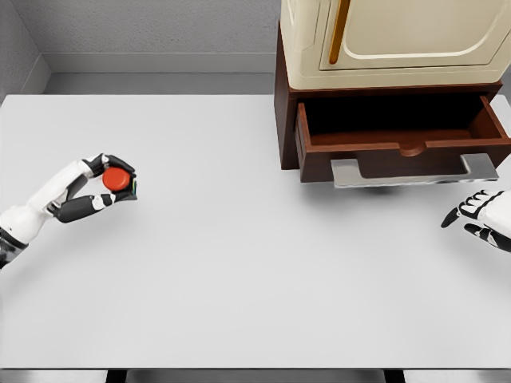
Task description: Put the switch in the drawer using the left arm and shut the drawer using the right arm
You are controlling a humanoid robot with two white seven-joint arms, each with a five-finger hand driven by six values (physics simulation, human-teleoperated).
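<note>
The switch [117,179] is a small dark block with a round red button on top. My left hand [102,187] is shut on it at the table's left side, fingers curled around the body, thumb below. The drawer [399,130] is a dark brown wooden one, pulled open at the upper right, with a flat metal handle [413,171] across its front. Its inside looks dark and empty. My right hand [477,214] hovers at the right edge, below and right of the handle, fingers relaxed and holding nothing.
A cream cabinet [391,40] with a door and an orange handle sits on top of the brown drawer unit [286,120]. The white table [255,271] stretches between both hands. A grey wall runs along the back.
</note>
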